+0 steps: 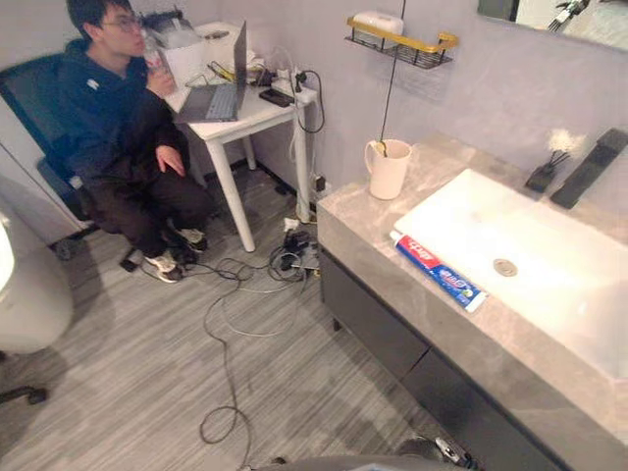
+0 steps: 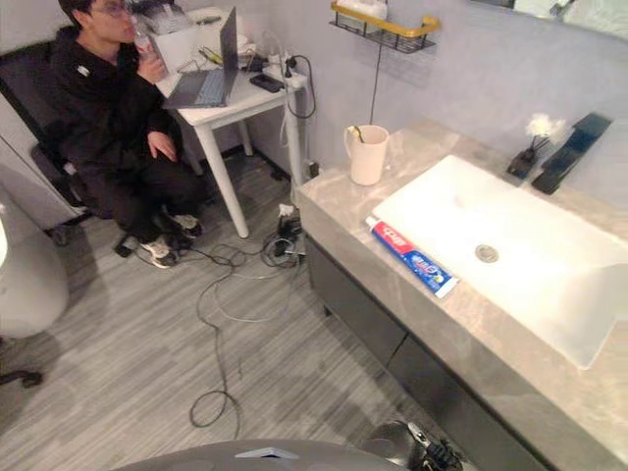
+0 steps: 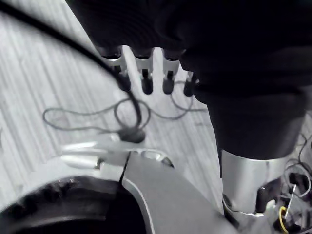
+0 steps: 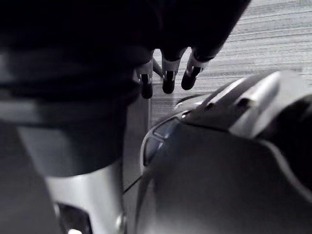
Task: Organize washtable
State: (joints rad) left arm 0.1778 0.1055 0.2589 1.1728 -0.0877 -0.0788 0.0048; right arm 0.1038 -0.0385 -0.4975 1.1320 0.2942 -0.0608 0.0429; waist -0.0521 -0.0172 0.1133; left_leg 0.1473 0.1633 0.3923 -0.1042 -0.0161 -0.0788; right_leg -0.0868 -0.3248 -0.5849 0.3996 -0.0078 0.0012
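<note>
A red, white and blue toothpaste tube [image 1: 440, 272] lies flat on the grey stone washtable [image 1: 359, 214], along the front rim of the white sink [image 1: 549, 294]. A cream cup [image 1: 387, 169] with a toothbrush [image 1: 379, 147] in it stands upright at the counter's far left corner. My left hand [image 3: 146, 73] hangs over the striped floor with straight fingers and holds nothing. In the right wrist view my right hand [image 4: 168, 78] also points down at the floor, fingers relaxed and empty. Both are well away from the counter.
A black faucet [image 1: 587, 169] and a small dark holder [image 1: 543, 172] stand behind the sink. A gold-railed shelf [image 1: 400, 41] hangs on the wall. A person [image 1: 118, 128] sits at a white desk [image 1: 245, 113] to the left, with cables [image 1: 235, 294] strewn on the floor.
</note>
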